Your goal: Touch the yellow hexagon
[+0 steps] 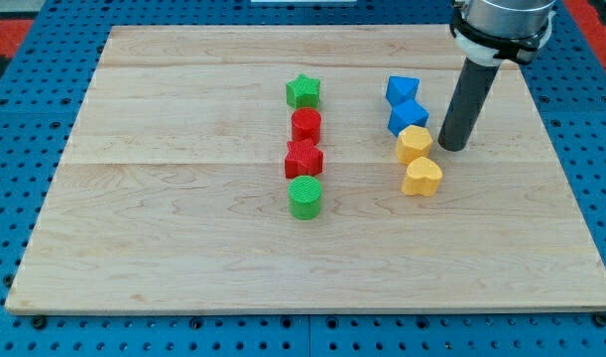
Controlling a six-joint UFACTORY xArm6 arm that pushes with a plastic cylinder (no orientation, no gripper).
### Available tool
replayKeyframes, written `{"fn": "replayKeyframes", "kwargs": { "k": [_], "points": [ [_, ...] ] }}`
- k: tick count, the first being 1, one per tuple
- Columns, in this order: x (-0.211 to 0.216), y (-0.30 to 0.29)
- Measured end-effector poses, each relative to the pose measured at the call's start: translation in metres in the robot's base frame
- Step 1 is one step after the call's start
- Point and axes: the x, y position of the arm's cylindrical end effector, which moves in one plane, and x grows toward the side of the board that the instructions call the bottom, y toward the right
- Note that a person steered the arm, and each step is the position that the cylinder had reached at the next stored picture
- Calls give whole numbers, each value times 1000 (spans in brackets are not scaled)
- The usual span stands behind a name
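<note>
Now: my tip (451, 147) down on the wooden desk (183, 248), just right of the yellow hexagon (414, 144), close beside it; contact not resolvable.

No jaws on this rig, only the bare dark rod, so nothing to report as apart or together. Right-hand column, top to bottom: blue block (402, 89), blue block (409, 117), yellow hexagon, yellow heart (422, 178), neighbours touching or nearly so. Centre column well to the left: green star (303, 91), red cylinder (305, 125), red star (303, 159), green cylinder (305, 197). Blue pegboard (45, 59) surrounding the desk.
</note>
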Motion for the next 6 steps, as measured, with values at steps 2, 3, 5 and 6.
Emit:
{"fn": "replayKeyframes", "kwargs": {
  "k": [2,3,5,6],
  "points": [
    [0,-8],
    [0,-9],
    [0,-12],
    [0,-17]
  ]
}}
